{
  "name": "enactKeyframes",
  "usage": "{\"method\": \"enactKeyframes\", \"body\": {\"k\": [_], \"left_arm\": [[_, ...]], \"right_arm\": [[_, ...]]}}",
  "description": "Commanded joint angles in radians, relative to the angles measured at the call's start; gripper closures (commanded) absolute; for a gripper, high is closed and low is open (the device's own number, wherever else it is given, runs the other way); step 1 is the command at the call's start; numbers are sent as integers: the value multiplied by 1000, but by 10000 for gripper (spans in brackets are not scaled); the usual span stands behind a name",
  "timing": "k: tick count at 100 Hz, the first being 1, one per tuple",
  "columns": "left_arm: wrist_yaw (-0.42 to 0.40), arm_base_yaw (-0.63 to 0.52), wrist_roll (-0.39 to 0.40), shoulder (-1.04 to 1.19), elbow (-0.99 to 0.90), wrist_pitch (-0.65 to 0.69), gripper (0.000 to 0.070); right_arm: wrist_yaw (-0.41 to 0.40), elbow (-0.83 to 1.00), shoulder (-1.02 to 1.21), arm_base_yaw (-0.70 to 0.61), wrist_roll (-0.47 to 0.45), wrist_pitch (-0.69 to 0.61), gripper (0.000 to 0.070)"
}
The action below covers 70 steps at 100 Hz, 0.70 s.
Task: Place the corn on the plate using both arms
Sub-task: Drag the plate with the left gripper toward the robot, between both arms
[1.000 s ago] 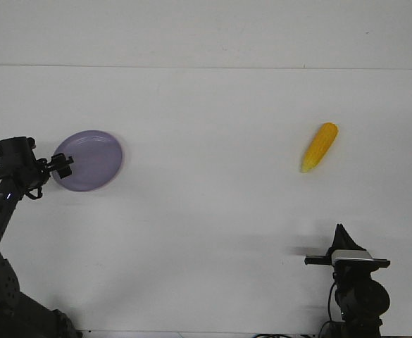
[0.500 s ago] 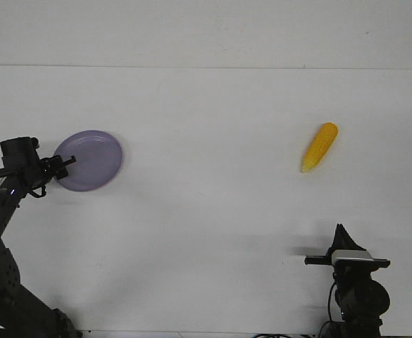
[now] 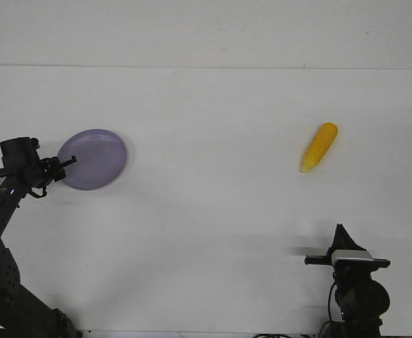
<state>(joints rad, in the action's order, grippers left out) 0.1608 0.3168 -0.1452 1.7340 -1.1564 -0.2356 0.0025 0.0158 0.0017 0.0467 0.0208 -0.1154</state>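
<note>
A plain white worktop (image 3: 206,211) fills nearly the whole frame, lit evenly, with a thin grey seam running straight across the upper part; above the seam the surface is the same white.

The plate (image 3: 96,158), round, shallow and lavender, lies at the left of the frame, a little above mid-height. Nothing rests in it. The left gripper (image 3: 66,163) reaches in from the left edge and meets the plate's left rim; its fingers look closed over that rim, though they are small and dark and the hold cannot be read for certain. The black left arm runs down from there to the lower left corner.

The corn (image 3: 319,146) lies bare on the worktop at the right of the frame, well apart from the plate, tilted with its blunt end up and right and its paler tip down and left. Nothing touches it.

The right gripper (image 3: 342,234) sits low at the lower right, below the corn and apart from it, pointing upward in the frame; its fingers appear drawn together into one point.
</note>
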Motion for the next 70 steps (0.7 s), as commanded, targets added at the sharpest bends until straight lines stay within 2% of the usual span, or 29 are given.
{"method": "enactKeyframes", "body": {"k": [1,30,37,46,59,70], "left_arm": [[45,3,0,-13,-18,-9,691],[204,-10,-33,-287,-16,-127,692],[210,-35,-34,-374,-14,-173,692],[210,-89,-35,-487,4,-240,693],[211,-207,-63,-638,100,-269,693],[231,-328,-121,-721,217,-256,693]], "right_arm": [[-2,-3,-1,0,-2,11,684],[-2,-3,-1,0,-2,11,684],[-2,-3,-1,0,-2,11,684],[-2,-3,-1,0,-2,11,684],[-2,-3,-1,0,-2,11,684],[-2,-3,-1,0,-2,11,684]]}}
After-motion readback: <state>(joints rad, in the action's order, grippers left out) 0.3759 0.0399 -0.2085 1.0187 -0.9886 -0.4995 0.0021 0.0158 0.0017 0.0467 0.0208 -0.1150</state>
